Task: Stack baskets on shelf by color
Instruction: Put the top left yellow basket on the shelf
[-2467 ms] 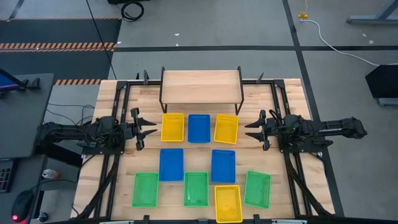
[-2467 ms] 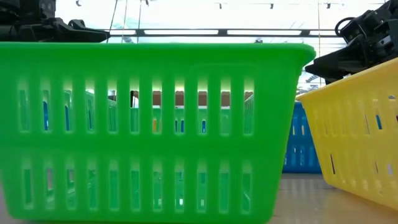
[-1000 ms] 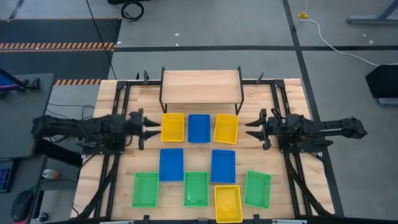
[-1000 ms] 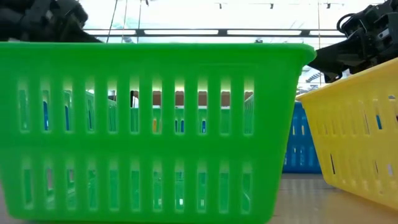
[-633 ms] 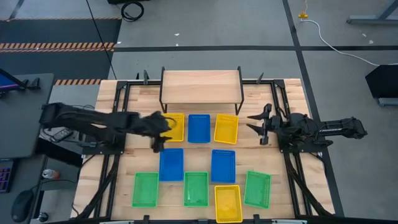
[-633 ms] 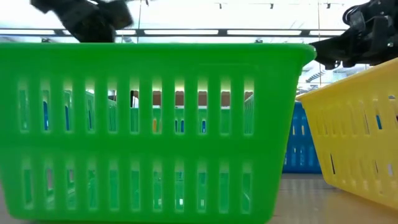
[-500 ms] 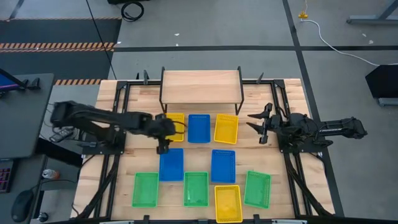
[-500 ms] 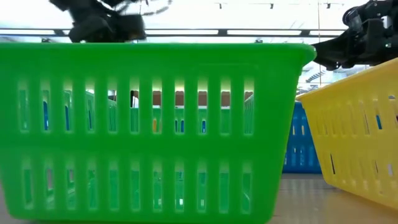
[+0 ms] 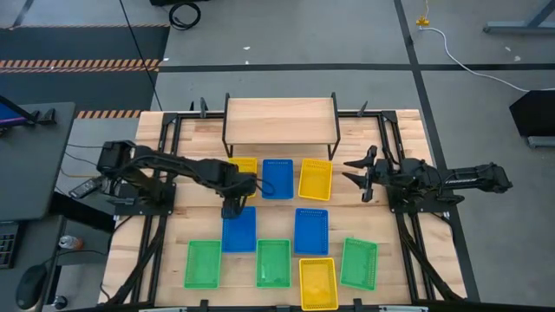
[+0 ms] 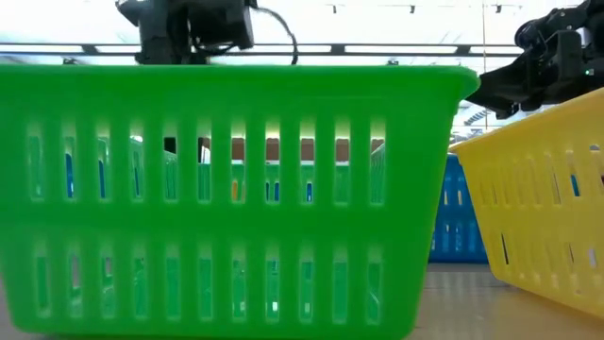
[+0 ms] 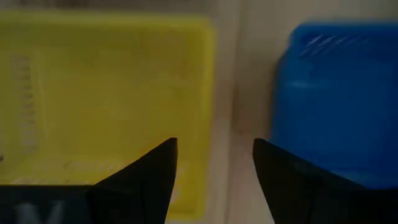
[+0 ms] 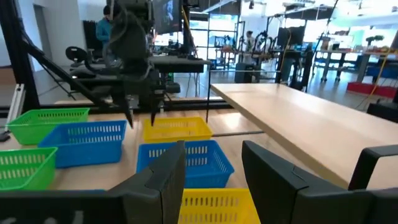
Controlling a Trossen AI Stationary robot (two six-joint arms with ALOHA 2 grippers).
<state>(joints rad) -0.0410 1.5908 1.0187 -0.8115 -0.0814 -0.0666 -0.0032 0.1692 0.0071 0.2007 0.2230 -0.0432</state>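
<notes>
1. Nine baskets are laid out on the big wooden table [image 9: 147, 139] in front of the shelf [image 9: 280, 114], and the shelf top is bare
2. Nearest the shelf, a yellow basket [image 9: 244, 165], a blue basket [image 9: 277, 178] and another yellow basket [image 9: 316, 178] are set in a row
3. The left gripper [image 9: 232, 206] is held over the near end of the first yellow basket, and its fingers [image 11: 152, 168] are spread apart with nothing between them
4. The right gripper [image 9: 357, 175] is kept at the right side, near the second yellow basket, with its fingers apart and nothing held
</notes>
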